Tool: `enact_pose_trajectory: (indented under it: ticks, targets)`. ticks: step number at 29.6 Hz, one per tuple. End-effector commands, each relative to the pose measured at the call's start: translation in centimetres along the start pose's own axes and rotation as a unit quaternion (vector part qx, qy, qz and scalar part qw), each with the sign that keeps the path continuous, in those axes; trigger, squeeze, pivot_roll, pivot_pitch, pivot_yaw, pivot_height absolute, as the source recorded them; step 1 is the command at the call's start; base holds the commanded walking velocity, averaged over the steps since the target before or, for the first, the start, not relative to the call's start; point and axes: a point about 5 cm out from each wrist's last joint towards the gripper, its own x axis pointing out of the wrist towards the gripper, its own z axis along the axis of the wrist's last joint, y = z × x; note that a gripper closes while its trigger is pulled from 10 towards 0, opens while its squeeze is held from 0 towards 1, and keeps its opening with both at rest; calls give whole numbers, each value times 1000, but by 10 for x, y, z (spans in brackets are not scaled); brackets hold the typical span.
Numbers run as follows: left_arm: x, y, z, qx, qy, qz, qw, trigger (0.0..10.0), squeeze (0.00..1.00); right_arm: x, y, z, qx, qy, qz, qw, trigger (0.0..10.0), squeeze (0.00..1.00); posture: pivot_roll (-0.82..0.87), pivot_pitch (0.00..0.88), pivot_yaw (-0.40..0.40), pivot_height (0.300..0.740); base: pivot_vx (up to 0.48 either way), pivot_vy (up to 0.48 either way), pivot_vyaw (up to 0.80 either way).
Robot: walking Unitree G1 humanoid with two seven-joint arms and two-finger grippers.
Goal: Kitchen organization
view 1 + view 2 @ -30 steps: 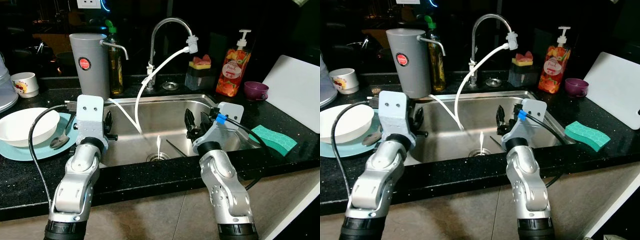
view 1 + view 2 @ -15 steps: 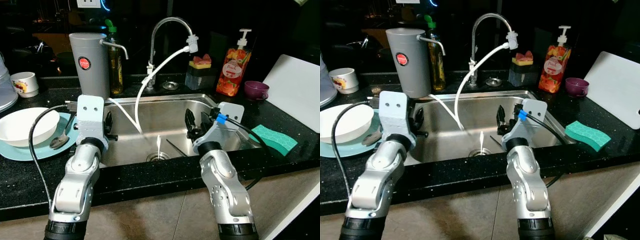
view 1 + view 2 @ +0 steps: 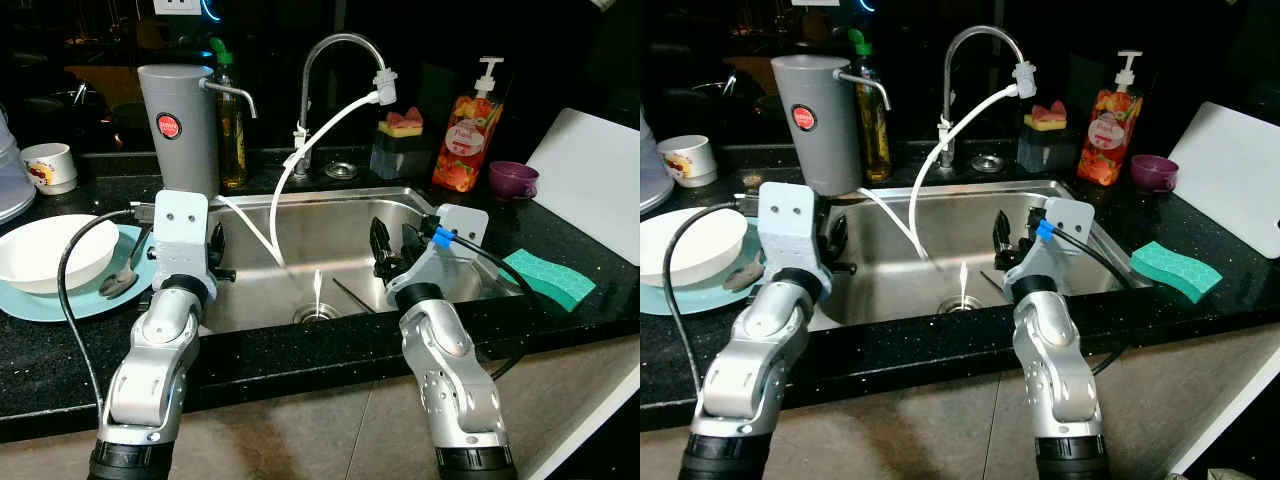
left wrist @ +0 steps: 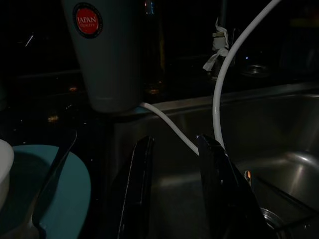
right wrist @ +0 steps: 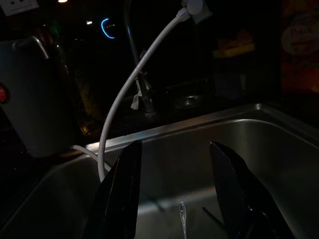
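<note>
Home kitchen, dim lit. Steel sink (image 3: 340, 225) set in black speckled counter (image 3: 60, 350), just ahead of both jaws. Gooseneck tap (image 3: 330, 60) beyond jaws, white hose (image 3: 300, 160) running from it. Grey water filter (image 3: 180, 125) and oil bottle (image 3: 232, 120) past left jaws. Bowl (image 3: 50, 250) and spoon (image 3: 125, 275) on teal plate (image 3: 30, 305) outboard of left jaws. Soap pump (image 3: 466, 130), purple cup (image 3: 512, 180), green sponge (image 3: 550, 278), white board (image 3: 590, 180) outboard of right jaws. Wall socket (image 3: 180, 6) far behind.
</note>
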Motion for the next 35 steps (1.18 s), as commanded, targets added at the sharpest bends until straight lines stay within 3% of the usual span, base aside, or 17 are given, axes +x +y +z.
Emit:
enact_pose_trajectory:
  ticks: [1,35]
  targets:
    - [-3,-3,2,4,-3,-6,1000,10000,0,-1,-2,3,-1,-6,-2,1000,10000,0,174,109,-43,740,0,0,0]
    - [-4,-4,0,2,-1,-5,1000,10000,0,0,1,4,-1,-8,7,1000,10000,0,172,98,-54,740,0,0,0]
